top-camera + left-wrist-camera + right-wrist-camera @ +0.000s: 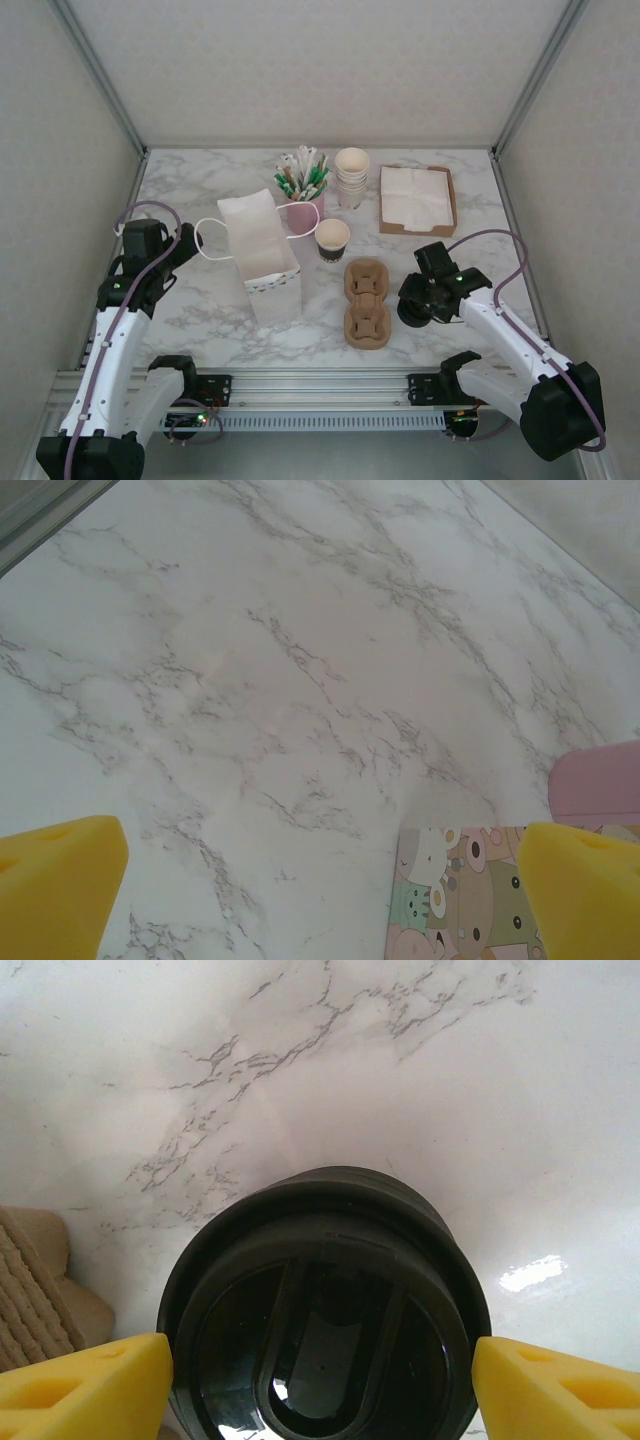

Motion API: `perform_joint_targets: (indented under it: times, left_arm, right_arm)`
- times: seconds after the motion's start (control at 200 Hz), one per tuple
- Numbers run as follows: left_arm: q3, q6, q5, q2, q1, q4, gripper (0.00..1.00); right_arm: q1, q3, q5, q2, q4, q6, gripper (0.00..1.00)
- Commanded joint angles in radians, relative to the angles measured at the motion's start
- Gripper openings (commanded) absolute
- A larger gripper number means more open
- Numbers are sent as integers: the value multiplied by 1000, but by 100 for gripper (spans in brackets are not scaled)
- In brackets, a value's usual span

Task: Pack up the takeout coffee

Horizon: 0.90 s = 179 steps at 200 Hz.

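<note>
At the bottom of the right wrist view, the right gripper (320, 1385) straddles a black lid (320, 1280). Its pads are cut off by the frame, and whether they pinch it I cannot tell. The left gripper (320, 890) gapes wide over bare counter (300, 630). Farther up, mid-frame in the top view, the takeout coffee (333, 238) stands just above the carrier (366, 302), its top showing cream.
</note>
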Motion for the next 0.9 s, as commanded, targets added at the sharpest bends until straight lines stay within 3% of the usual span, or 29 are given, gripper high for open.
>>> perform_joint_targets:
  times: [0.0, 0.455, 0.891]
  left_arm:
    - [-11, 15, -9, -3, 9, -11, 100]
    - [-11, 15, -8, -5, 9, -11, 100]
    - [-10, 14, -10, -4, 8, -11, 100]
  right_arm:
    - [-6, -19, 2, 7, 17, -9, 80]
    - [-7, -37, 2, 25, 33, -19, 82]
    - [-6, 8, 7, -3, -10, -29, 74]
